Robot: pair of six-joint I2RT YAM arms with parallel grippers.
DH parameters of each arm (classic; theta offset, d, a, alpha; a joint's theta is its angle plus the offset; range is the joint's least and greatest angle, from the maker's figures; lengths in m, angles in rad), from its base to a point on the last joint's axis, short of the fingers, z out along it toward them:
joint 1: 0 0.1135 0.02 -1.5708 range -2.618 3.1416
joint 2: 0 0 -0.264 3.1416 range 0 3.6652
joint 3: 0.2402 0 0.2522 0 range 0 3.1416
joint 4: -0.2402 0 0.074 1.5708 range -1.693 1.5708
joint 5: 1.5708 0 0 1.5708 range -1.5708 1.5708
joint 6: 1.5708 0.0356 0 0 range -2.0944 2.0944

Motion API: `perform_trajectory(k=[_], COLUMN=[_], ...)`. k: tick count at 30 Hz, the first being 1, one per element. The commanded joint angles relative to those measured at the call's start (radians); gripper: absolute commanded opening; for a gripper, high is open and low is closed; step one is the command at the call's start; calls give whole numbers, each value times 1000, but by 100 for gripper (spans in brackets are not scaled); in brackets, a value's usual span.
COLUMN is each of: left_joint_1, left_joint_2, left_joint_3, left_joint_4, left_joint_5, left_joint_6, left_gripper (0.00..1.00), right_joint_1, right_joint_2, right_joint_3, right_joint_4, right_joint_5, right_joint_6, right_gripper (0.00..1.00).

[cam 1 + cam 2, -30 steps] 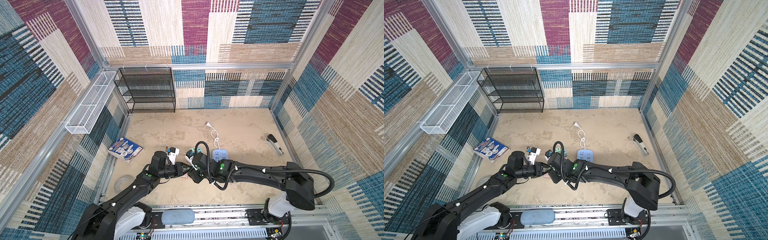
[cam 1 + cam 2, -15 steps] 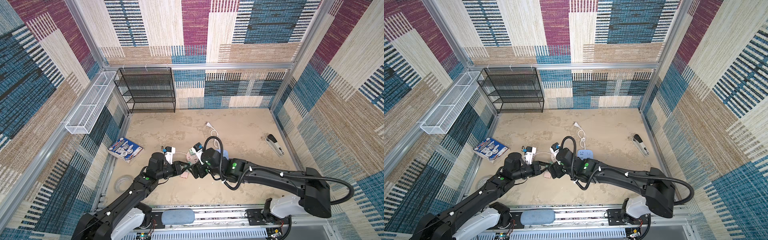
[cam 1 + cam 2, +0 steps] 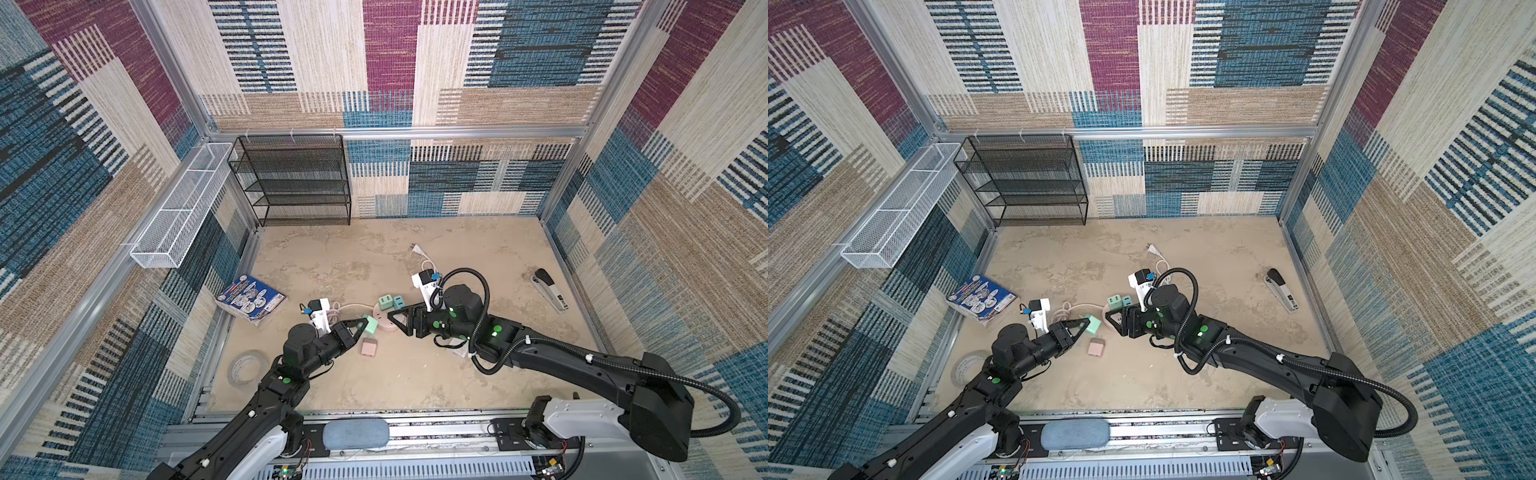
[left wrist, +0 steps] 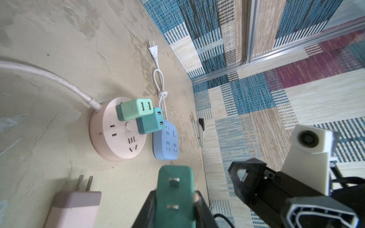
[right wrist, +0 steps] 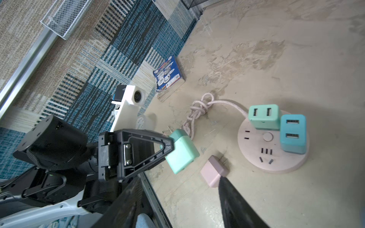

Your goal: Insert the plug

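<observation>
My left gripper (image 3: 359,326) is shut on a mint-green plug (image 3: 369,324), held well above the table with its two prongs pointing back toward the wrist (image 4: 174,193) camera. A round pink socket (image 4: 110,138) lies just past it, with a mint charger (image 4: 136,109) and a teal charger (image 4: 150,122) plugged in. Several slots on its near side are free. A pink plug (image 3: 368,347) lies loose on the table below the held plug. My right gripper (image 3: 395,324) hovers open and empty at the socket's right side, facing the left gripper.
A blue power strip (image 4: 166,142) with a white cord (image 4: 153,49) lies to the right of the socket. The pink cord is knotted (image 5: 199,107) to its left. A book (image 3: 251,299), a tape roll (image 3: 248,368), a stapler (image 3: 550,291), a black rack (image 3: 295,183) and a white wire basket (image 3: 178,208) line the edges.
The right gripper has drawn back to the right, away from the left gripper it was pressed against. The pink plug now lies uncovered on the table. The left gripper keeps the mint plug.
</observation>
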Motion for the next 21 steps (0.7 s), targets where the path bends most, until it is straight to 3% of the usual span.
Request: perform_trajectory(k=[1,13,21], left_joint_1=[1,-2,-12], left_joint_2=[-15,44,114], left_joint_3=[1,20,28], left_joint_4=[141,299,408], left_joint_5=[-52,-13,4], left_joint_6=[-88,-140,-176], left_gripper=[0,0,0], right_joint_1=[-1,-20,-48], right_joint_2=[33,84,96], right_joint_3=[11,-8,-50], right_joint_4=[118,232,353], right_joint_5=[-72,-113,-176], right_joint_6=[81,161,215], right_gripper=[63,62,52])
